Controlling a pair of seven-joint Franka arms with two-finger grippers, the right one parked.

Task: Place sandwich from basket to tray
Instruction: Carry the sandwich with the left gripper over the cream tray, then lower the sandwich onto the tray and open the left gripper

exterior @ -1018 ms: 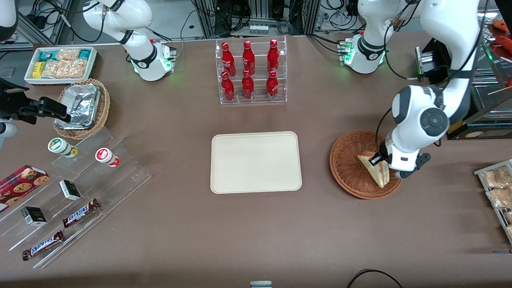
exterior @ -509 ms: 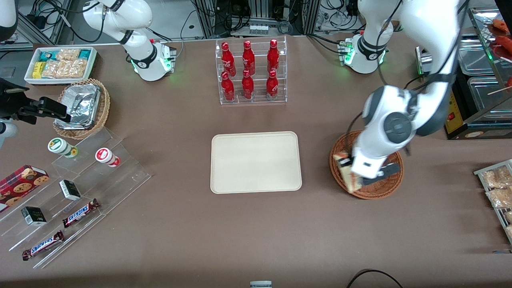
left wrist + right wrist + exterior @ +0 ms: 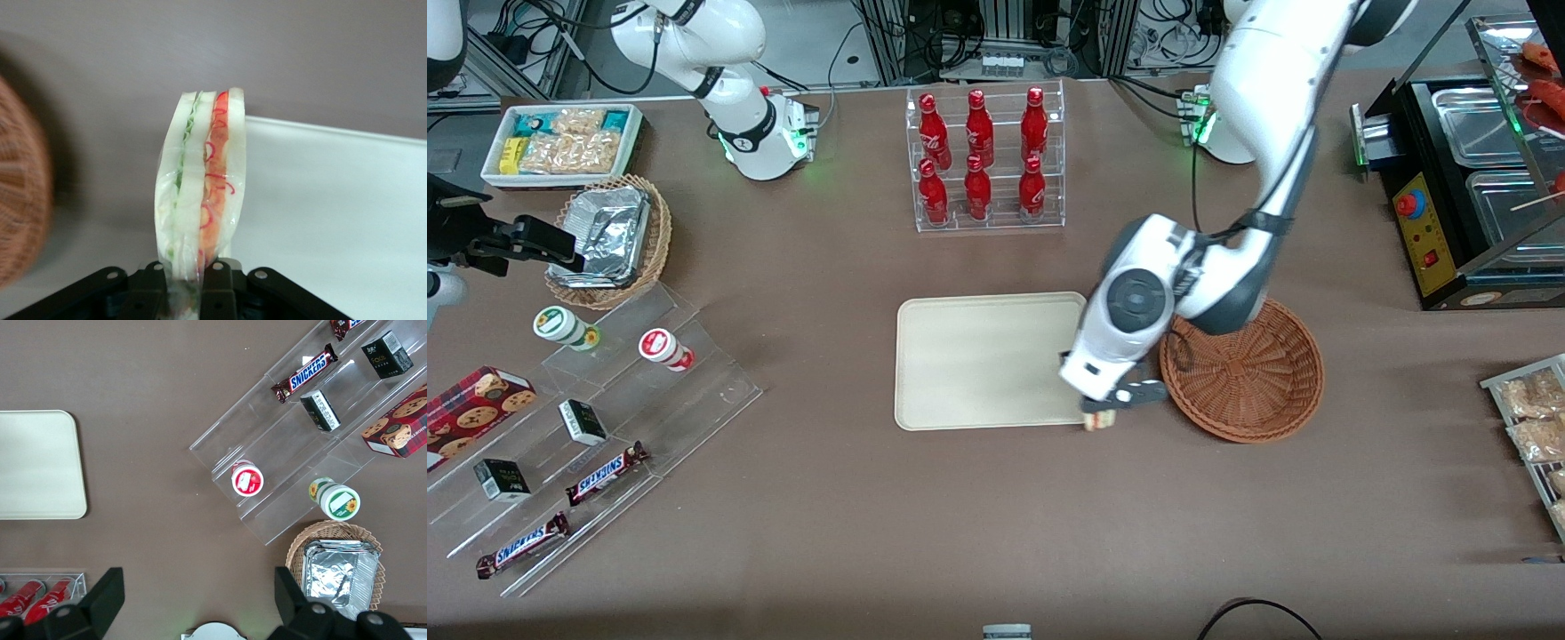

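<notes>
— Front view: where is the sandwich (image 3: 1100, 420)?

— Only a pale tip of it shows under the left gripper (image 3: 1106, 411), above the tray (image 3: 978, 356) corner that lies nearest the basket (image 3: 1249, 373) and nearer the front camera. The tray's flat face is bare, with open brown worktop (image 3: 978, 507) on the side nearer the camera; the rack of red bottles (image 3: 985, 160) stands farther from the camera than the tray, well apart. The basket lies just beside the tray.

— And against half a second ago?

— Then the sandwich hung over the basket's rim; now the arm has swung it across to the tray's edge, and the basket's weave is uncovered.

— Wrist view?

— The sandwich (image 3: 200, 193) stands upright, clamped at its lower end between the black fingers (image 3: 155, 283). White bread layers sandwich green leaf on one side and red-orange filling on the other, in clear wrap. The tray's rim (image 3: 333, 130) runs beside it; the basket (image 3: 20, 193) is blurred at the side.
</notes>
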